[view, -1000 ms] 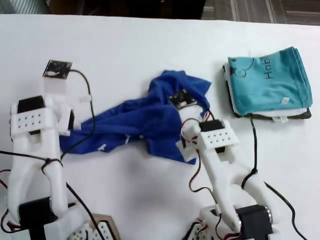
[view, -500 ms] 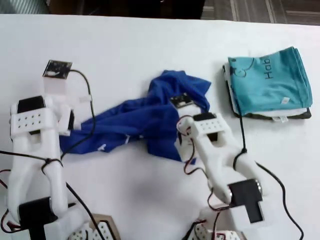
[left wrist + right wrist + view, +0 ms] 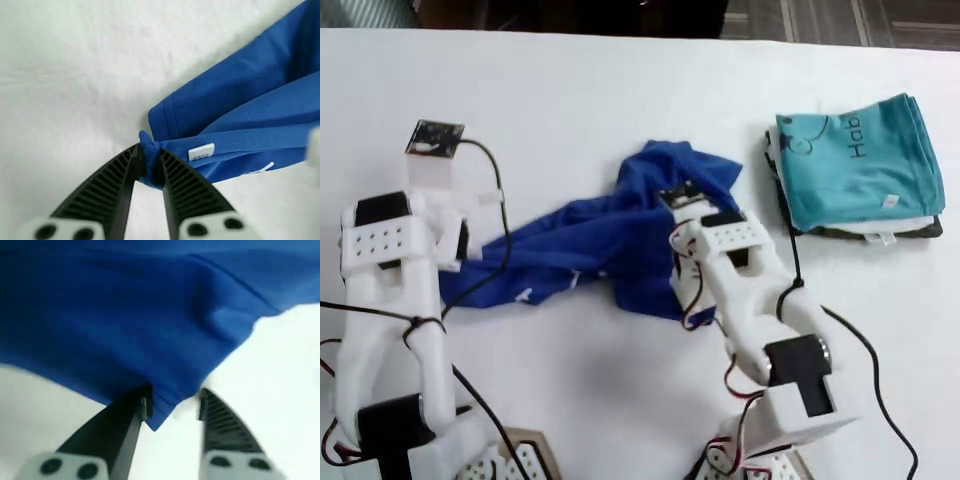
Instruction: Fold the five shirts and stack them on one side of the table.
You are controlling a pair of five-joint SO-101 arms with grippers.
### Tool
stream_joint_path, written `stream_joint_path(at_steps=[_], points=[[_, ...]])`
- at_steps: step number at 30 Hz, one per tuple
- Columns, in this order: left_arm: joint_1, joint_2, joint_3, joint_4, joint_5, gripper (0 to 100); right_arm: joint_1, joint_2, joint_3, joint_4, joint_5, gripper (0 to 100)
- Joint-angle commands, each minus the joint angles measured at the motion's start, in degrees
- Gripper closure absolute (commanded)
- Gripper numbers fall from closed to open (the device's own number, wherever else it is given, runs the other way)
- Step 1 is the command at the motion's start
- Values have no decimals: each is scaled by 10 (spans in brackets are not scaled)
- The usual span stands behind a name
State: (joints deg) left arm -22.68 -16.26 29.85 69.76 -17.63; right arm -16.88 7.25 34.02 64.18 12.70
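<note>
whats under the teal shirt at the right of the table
Under the teal shirt, a white layer and a dark layer peek out along its edges. The rest of them is covered, so how many shirts lie below is unclear.

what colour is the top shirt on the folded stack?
Teal, with some dark print. The top shirt shows best in the high view.

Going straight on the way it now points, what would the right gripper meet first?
The blue shirt: a corner of its edge sits between the open jaws of the right gripper, though the depth is unclear.
</note>
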Motion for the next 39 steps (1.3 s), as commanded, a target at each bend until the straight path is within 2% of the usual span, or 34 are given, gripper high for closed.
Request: stream_joint_path(at_steps=[1, 4, 11, 16, 24, 29, 31, 35, 39], points=[[3, -21, -1, -5, 2, 973, -25, 2, -5, 1, 4, 963], [3, -21, -1, -5, 2, 973, -22, -33, -5, 0, 14, 976], [3, -21, -1, -5, 2, 973, -22, -168, -3, 3, 112, 978], [3, -21, 0, -5, 2, 973, -22, -228, -1, 3, 113, 978], [3, -20, 10, -15, 1, 973, -4, -228, 1, 1, 111, 978], [3, -21, 18, -25, 1, 973, -10, -228, 51, 1, 111, 976], [3, -21, 17, -25, 1, 973, -15, -228, 69, 4, 110, 940], [3, -21, 17, -25, 1, 973, -16, -228, 93, 1, 64, 786], [3, -21, 17, -25, 1, 973, -16, -228, 96, -10, 27, 785]])
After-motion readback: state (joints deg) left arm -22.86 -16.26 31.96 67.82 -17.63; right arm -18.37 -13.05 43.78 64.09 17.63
